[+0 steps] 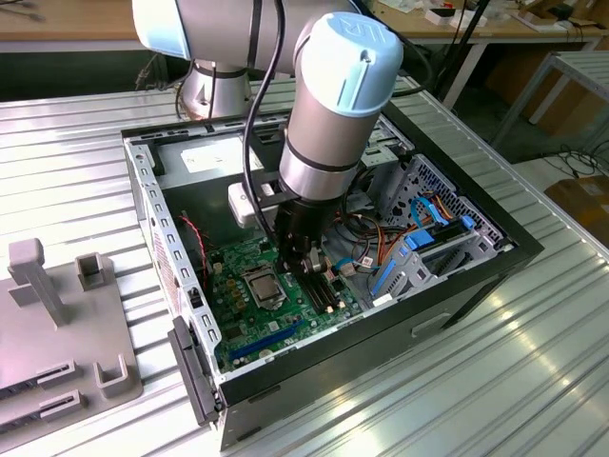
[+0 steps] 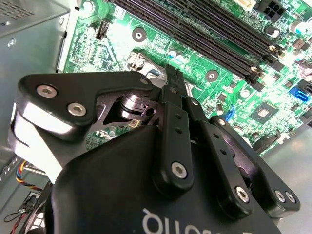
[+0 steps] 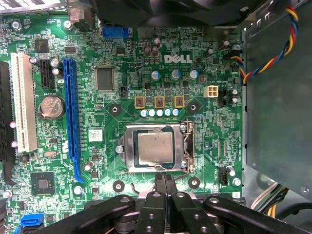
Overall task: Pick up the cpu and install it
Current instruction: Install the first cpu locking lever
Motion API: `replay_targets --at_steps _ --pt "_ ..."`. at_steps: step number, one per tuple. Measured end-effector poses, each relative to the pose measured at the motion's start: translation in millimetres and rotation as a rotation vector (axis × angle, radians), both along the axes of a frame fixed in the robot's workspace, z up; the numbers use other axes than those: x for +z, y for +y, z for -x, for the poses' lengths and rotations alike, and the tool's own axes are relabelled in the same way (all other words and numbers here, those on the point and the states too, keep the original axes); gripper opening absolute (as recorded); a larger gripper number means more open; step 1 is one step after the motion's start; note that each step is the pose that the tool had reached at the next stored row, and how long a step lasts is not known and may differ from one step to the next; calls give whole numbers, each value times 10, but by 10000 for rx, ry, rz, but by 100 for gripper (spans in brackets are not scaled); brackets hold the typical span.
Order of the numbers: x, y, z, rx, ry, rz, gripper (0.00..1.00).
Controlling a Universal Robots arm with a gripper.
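Our hand (image 3: pixel 165 181), fingers pressed together and empty, hovers just beside the socket (image 3: pixel 158 147) at center frame of the first wrist view, where the cpu (image 3: pixel 155 146) lies: light, stiff, fragile, best gripped by its edges.

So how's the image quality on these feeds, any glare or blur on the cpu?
First wrist view: the cpu sits sharp and evenly lit in its socket frame, with only a soft sheen on its top. Second wrist view: the gripper looms close, with bright glare on its pale side. Exterior view: light streaks on the ribbed table; the case interior is shadowed.
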State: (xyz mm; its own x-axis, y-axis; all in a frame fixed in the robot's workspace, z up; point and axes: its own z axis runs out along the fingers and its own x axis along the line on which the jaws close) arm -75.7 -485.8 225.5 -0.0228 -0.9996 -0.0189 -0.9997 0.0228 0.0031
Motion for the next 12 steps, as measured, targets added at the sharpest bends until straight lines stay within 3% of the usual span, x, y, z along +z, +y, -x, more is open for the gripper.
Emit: replay_targets --at_steps 12 --pt "-8 -72 0 -1 0 213 11"
